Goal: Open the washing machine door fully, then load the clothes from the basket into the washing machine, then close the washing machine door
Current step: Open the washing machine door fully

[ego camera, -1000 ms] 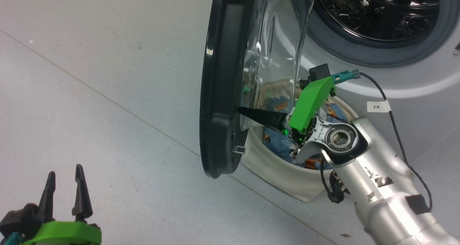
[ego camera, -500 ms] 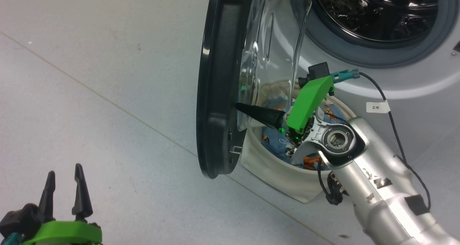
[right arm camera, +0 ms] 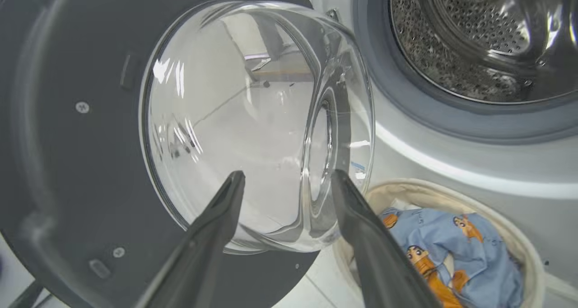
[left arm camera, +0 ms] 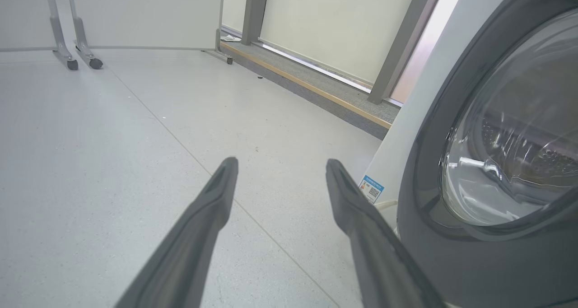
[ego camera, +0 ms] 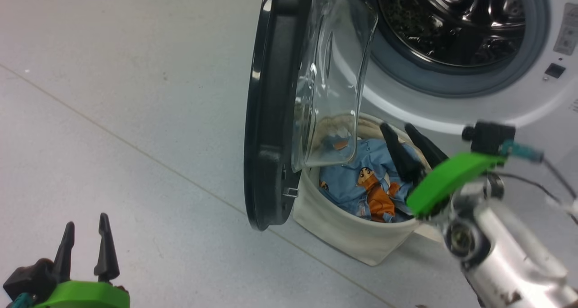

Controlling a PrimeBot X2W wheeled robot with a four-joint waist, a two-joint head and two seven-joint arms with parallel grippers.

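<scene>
The washing machine door (ego camera: 271, 105) stands swung out on its edge, glass bowl (ego camera: 332, 82) facing the washing machine (ego camera: 496, 105) and its steel drum (ego camera: 451, 23). Below it on the floor sits the cream basket (ego camera: 352, 229), holding the light blue clothes (ego camera: 361, 181). My right gripper (ego camera: 399, 128) hovers over the basket's right side, open and empty, apart from the door. In the right wrist view this gripper (right arm camera: 287, 175) points at the glass bowl (right arm camera: 235, 118), with the clothes (right arm camera: 442, 240) at lower right. My left gripper (ego camera: 86, 223) rests open at lower left, away from everything.
The left wrist view has the open left gripper (left arm camera: 281, 162) over grey floor, the door's outer face (left arm camera: 496, 141) at right and a blue sticker (left arm camera: 372, 189) low on the machine. A raised ledge (left arm camera: 316, 91) and a wheeled stand (left arm camera: 72, 59) lie farther off.
My right gripper has come off the door's inner rim, pulled back to the right over the basket and opened. The head view has shifted a little. The left gripper stays put.
</scene>
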